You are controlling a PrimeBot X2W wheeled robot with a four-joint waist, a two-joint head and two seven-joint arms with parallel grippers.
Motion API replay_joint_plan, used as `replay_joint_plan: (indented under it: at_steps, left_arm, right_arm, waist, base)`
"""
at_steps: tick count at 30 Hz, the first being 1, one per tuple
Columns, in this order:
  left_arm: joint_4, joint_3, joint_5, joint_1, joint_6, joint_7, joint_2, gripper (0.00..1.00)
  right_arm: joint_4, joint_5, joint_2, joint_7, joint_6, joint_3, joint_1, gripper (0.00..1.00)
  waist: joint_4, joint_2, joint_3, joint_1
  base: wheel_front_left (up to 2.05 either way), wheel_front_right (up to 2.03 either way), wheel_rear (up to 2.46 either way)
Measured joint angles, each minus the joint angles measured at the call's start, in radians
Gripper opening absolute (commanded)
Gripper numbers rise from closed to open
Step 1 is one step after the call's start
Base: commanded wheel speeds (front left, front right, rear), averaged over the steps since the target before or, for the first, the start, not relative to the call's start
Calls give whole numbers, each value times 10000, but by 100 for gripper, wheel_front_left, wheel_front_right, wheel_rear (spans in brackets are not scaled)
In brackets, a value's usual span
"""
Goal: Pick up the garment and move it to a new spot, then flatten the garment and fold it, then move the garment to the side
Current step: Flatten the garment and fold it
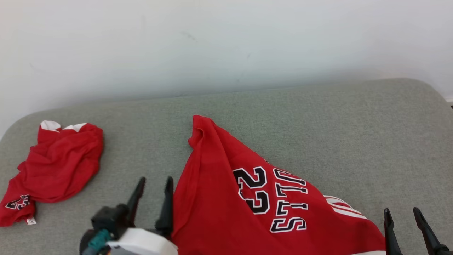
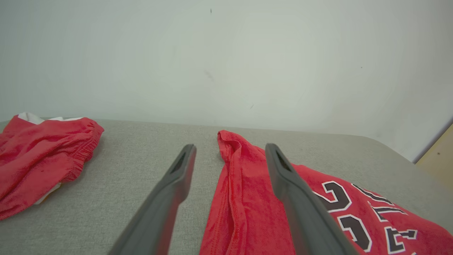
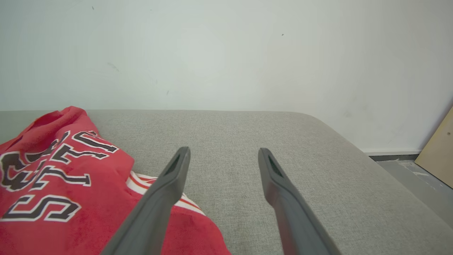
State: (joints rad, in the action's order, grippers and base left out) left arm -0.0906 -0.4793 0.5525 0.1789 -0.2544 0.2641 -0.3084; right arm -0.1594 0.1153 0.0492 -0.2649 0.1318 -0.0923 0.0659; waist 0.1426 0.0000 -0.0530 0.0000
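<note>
1. The red jersey (image 1: 219, 198) lies from the centre to the lower right of the head view on the grey padded surface (image 1: 318, 117). Its number and lettering face up, a bunched peak points up-frame, and white-striped trim is seen at lower right.
2. The left end effector (image 1: 153, 198) is seen at lower left of centre with fingers spread and nothing pinched. One finger sits just beside the jersey's left hem. In the left wrist view (image 2: 230, 148) the hem fold runs up between the fingers; contact cannot be told.
3. The right end effector (image 1: 402, 216) is seen in the lower right corner, fingers spread, nothing held. In the right wrist view (image 3: 223, 152) the striped trim lies at the left finger, with bare surface ahead.
4. The jersey is flanked at both near corners, judged so the cloth can be drawn flat. Flattening is judged in hand and folding not yet done, since wrinkles and the peak are present.
5. A second red garment (image 1: 60, 166) lies crumpled at the left of frame, well apart, and is judged not the one being worked.
6. Open room is seen above and to the right of the jersey, plus a bare strip between the garments. The surface's rounded edge is seen at right, with floor (image 3: 417, 177) and a leaning board (image 3: 439, 152) beyond. The wall (image 1: 226, 42) stands close behind the far edge.
</note>
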Motion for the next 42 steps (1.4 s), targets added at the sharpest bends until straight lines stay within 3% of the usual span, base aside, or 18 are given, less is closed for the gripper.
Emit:
replay_joint_plan:
  at_steps: [4, 8, 19, 26, 35, 40, 41, 42]
  left_arm:
    - [50, -345, -619, -128, 552, 0, 221, 100]
    - [-136, -1187, -1045, 773, 1310, -330, 437, 100]
    - [-1453, -2966, -1344, 3917, 3198, -3012, 1375, 100]
    - [-2748, -3977, -1331, 5048, 3653, -4428, 1678, 100]
    - [-4558, -5127, -1804, 5815, 3776, -5726, 1593, 100]
    - [-4867, -5547, -1580, 6036, 3816, -6065, 1492, 100]
    - [-4895, -5580, -1528, 6066, 3816, -6025, 1482, 41]
    - [-4945, -5607, -1517, 6099, 3818, -5958, 1473, 0]
  right_arm:
    - [6, -77, 0, 0, 0, 31, -12, 100]
    - [8, -71, -4, 0, 2, 196, -189, 100]
    - [-36, 395, 2, 0, 0, 495, -636, 100]
    - [-27, 654, 0, 0, 2, 568, -908, 100]
    - [2, 930, 2, 0, 0, 650, -1179, 100]
    - [-4, 976, 4, 0, 2, 652, -1208, 100]
    - [-4, 993, 2, 0, 0, 652, -1215, 100]
    - [-4, 999, 0, 0, 0, 652, -1227, 100]
  waist:
    - [-41, 0, 33, 0]
    - [106, 0, -84, 0]
    - [1157, 0, -746, 0]
    - [1839, 0, -1365, 0]
    - [2388, 1, -2047, 1]
    - [2460, 0, -2146, 0]
    - [2456, 0, -2155, 1]
    - [2450, 0, -2161, 0]
  base:
    - [0, 0, 0]
    - [0, 0, 0]
    - [0, 0, 0]
    - [0, 0, 0]
    - [0, 0, 0]
    - [0, 0, 0]
    - [0, 0, 0]
    - [0, 0, 0]
